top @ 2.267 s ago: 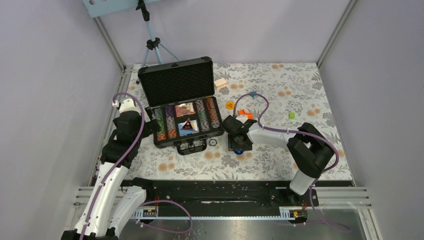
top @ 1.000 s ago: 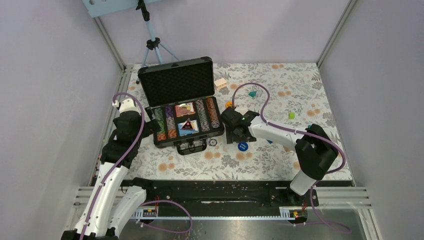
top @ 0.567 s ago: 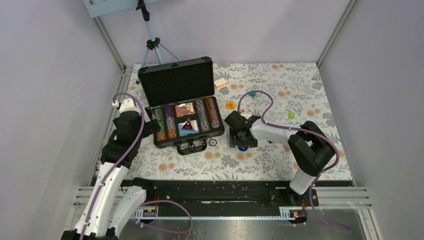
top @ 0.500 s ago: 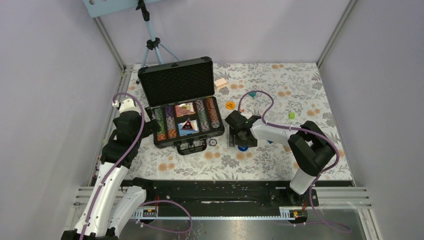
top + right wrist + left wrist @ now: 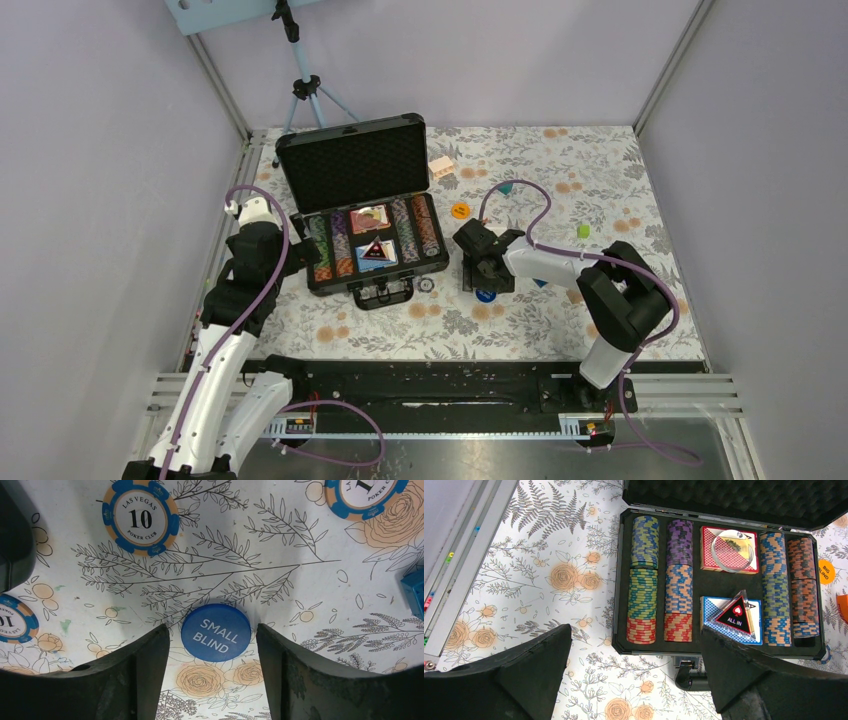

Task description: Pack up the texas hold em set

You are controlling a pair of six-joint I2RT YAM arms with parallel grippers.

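Note:
The black briefcase [image 5: 352,165] lies open at the table's left. Its tray [image 5: 620,580] holds rows of striped chips [image 5: 679,580], a red card deck [image 5: 709,562] under a clear disc, and a blue deck [image 5: 710,611] under an "ALL IN" triangle [image 5: 736,616]. My right gripper [image 5: 210,630] is open and low over the table, with the blue "SMALL BLIND" disc [image 5: 216,632] between its fingertips; the disc also shows in the top view [image 5: 486,295]. Three loose "10" chips [image 5: 140,520] lie around it. An orange "BIG BLIND" disc [image 5: 459,211] lies right of the case. My left gripper [image 5: 635,630] is open and empty, in front of the case's left corner.
One chip [image 5: 426,284] lies by the case handle [image 5: 385,293]. A blue block [image 5: 415,592] sits right of the right gripper. A peach block [image 5: 441,165], a teal block [image 5: 505,187] and a green block [image 5: 583,231] lie further back. A tripod [image 5: 300,85] stands behind the case.
My right gripper swung up away from the blue disc, then came back down over it and now straddles it. The left arm and the case have not moved.

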